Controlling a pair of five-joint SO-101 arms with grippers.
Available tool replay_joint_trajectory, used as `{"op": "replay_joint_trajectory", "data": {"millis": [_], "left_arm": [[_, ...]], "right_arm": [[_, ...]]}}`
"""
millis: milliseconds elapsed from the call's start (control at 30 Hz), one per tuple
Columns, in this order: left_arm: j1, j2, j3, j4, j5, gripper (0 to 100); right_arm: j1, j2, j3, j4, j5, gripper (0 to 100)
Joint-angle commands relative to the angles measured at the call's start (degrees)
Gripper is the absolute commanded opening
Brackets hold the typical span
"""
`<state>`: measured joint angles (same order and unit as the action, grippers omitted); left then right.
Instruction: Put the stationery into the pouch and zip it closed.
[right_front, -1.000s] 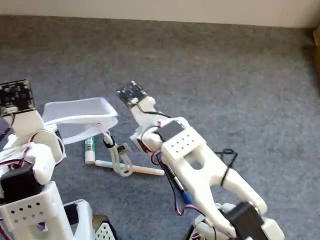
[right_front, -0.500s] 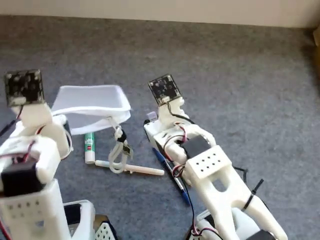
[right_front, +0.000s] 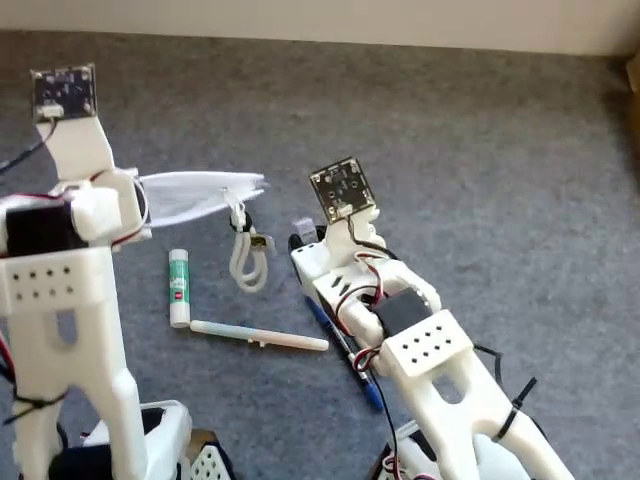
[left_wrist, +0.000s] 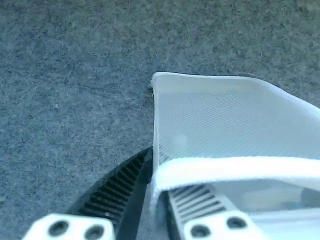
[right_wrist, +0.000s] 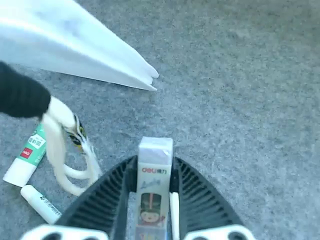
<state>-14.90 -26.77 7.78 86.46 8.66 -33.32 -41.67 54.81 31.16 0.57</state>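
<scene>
The white mesh pouch (right_front: 200, 192) hangs edge-on above the carpet, its rim pinched in my left gripper (right_front: 140, 202), which is shut on it. Up close the pouch (left_wrist: 225, 120) spreads away from that gripper (left_wrist: 156, 172). A looped white strap (right_front: 245, 258) dangles from the pouch's end. My right gripper (right_wrist: 154, 162) is shut on a small boxed eraser (right_wrist: 154, 195) and sits low on the carpet to the right of the strap. A green-and-white glue stick (right_front: 179, 287), a white pen (right_front: 258, 335) and a blue pen (right_front: 345, 350) lie on the carpet.
Grey carpet (right_front: 480, 150) covers the whole work area, with open room behind and to the right of the right arm (right_front: 420, 350). The blue pen lies partly beneath that arm. The left arm's tall white body (right_front: 60, 300) stands at the left edge.
My left arm has risen and lifted the pouch off the carpet, turning it edge-on. The right gripper has drawn back from the strap to the right, still holding the eraser.
</scene>
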Motion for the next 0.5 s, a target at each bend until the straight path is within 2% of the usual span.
{"op": "replay_joint_trajectory", "data": {"millis": [0, 467], "left_arm": [[0.92, 4.18, -4.79, 0.97, 0.79, 1], [0.66, 6.64, -5.14, 0.53, 2.29, 1]], "right_arm": [[0.75, -2.51, -0.84, -1.45, -0.53, 0.5], [-0.92, -4.35, -5.05, -1.36, -0.26, 0.5]]}}
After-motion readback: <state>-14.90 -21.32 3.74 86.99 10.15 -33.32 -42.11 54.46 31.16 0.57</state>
